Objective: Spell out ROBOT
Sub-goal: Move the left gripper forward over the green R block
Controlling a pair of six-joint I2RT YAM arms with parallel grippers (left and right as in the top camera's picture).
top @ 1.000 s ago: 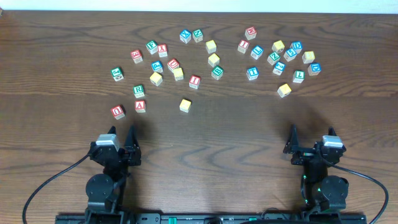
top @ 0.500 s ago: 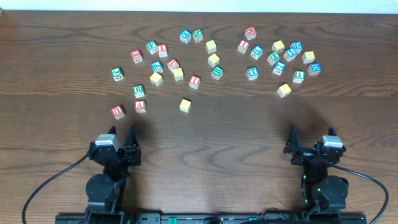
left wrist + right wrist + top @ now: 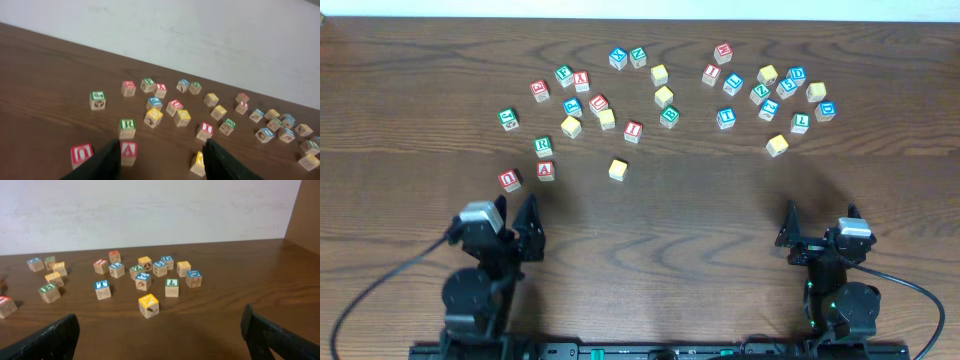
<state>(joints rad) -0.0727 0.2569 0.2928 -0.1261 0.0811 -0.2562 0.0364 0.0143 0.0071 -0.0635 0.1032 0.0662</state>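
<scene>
Several wooden letter blocks lie scattered across the far half of the table. A green R block (image 3: 543, 146) (image 3: 127, 127) sits at the left, with a red A block (image 3: 546, 170) (image 3: 128, 152) and a red U block (image 3: 510, 179) (image 3: 82, 154) just in front of it. A blue T block (image 3: 725, 117) (image 3: 102, 289) lies right of centre. My left gripper (image 3: 513, 222) (image 3: 161, 162) is open and empty, just short of the A block. My right gripper (image 3: 817, 225) (image 3: 160, 335) is open and empty near the front edge.
A yellow block (image 3: 618, 169) (image 3: 198, 163) lies alone near the centre, another yellow block (image 3: 777, 145) (image 3: 149, 305) in front of the right cluster. A white wall runs behind the table's far edge. Cables trail from both wrists.
My left arm has risen a little. The right arm and the blocks have not moved.
</scene>
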